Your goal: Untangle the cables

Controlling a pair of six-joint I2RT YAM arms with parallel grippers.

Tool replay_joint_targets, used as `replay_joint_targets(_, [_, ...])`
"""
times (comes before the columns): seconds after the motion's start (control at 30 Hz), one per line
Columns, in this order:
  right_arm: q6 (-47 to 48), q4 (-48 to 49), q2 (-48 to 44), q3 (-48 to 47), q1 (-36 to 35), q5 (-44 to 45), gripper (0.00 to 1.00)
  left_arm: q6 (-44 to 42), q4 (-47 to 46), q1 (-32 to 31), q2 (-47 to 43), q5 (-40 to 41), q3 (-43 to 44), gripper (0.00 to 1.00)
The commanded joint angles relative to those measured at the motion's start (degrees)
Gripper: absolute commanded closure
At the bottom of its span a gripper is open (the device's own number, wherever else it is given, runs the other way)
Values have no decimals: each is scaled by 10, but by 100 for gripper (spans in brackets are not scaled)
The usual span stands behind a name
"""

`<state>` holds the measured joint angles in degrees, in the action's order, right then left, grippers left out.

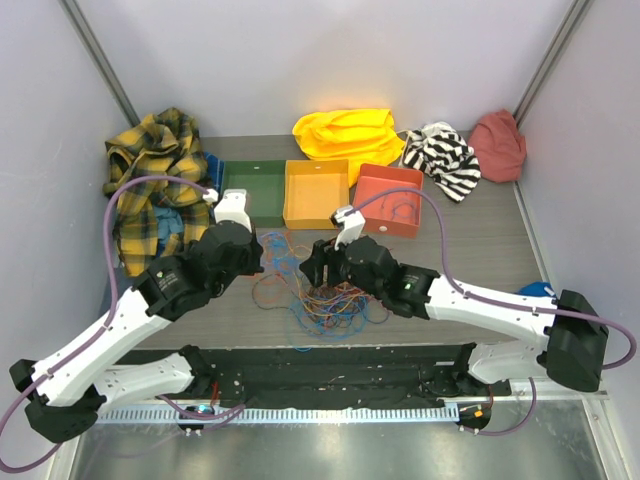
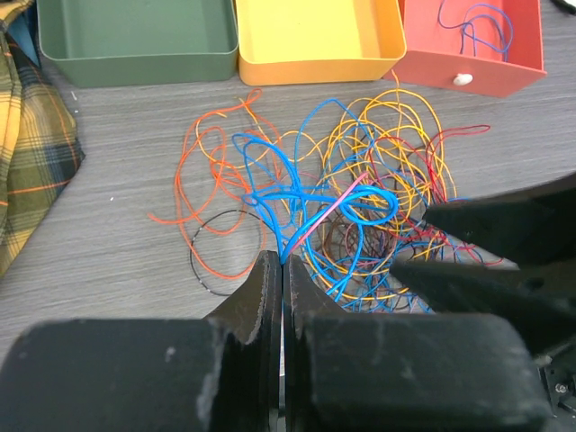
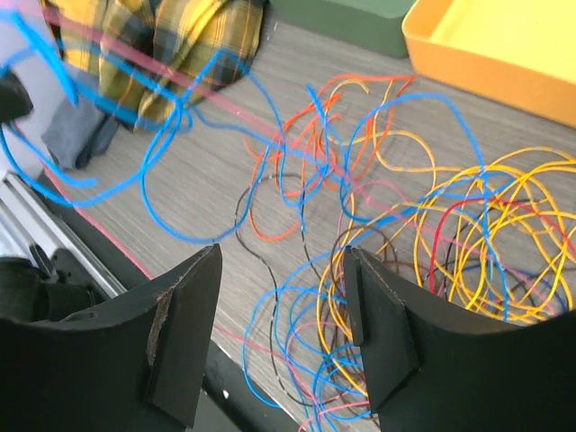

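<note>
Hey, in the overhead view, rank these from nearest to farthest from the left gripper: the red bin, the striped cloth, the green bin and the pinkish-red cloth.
1. Green bin, just beyond the left gripper, back left.
2. Red bin, right of centre.
3. Striped cloth, back right.
4. Pinkish-red cloth, far back-right corner.

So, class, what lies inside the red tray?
A few loose cable loops, all blue, lie inside the red tray. The near wall hides part of its floor in the wrist view.
</note>
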<state>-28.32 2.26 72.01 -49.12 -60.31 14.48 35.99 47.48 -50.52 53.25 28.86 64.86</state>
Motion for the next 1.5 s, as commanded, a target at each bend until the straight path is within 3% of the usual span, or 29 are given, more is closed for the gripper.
replay_joint_targets(0.0, [16, 52, -19, 8, -38, 0, 36, 5, 2, -1, -17, 8, -6, 99])
replay_joint_targets(0.57, [9, 109, 113, -70, -53, -38, 36, 14, -7, 0, -29, -9, -19, 99])
replay_joint_targets(0.7, [9, 123, 137, -76, -53, -24, 51, 15, -9, -1, -32, -13, -22, 99])
replay_joint_targets(0.8, [7, 128, 127, -63, -54, 4, 68, 15, -7, -1, -37, -14, -24, 99])
replay_joint_targets(0.97, [21, 83, 56, -48, -55, 68, 99, 21, -5, 0, -48, -11, -32, 98])
replay_joint_targets(1.0, [25, 70, 41, -49, -58, 93, 99, 24, 1, -1, -49, -6, -36, 96])
replay_joint_targets(1.1, [45, -2, -24, -67, -68, 124, 99, 41, 13, 0, -51, 9, -47, 87])
replay_joint_targets(1.17, [54, -70, -69, -80, -74, 158, 99, 55, 30, -1, -51, 24, -53, 51])
replay_joint_targets(1.23, [55, -104, -94, -95, -81, 183, 99, 81, 51, 0, -52, 43, -61, 26])
replay_joint_targets(1.33, [50, -155, -135, -112, -89, 194, 99, 109, 63, 0, -61, 60, -76, 11])
replay_joint_targets(1.47, [48, -202, -155, -138, -94, 199, 99, 130, 68, -1, -79, 82, -91, 0])
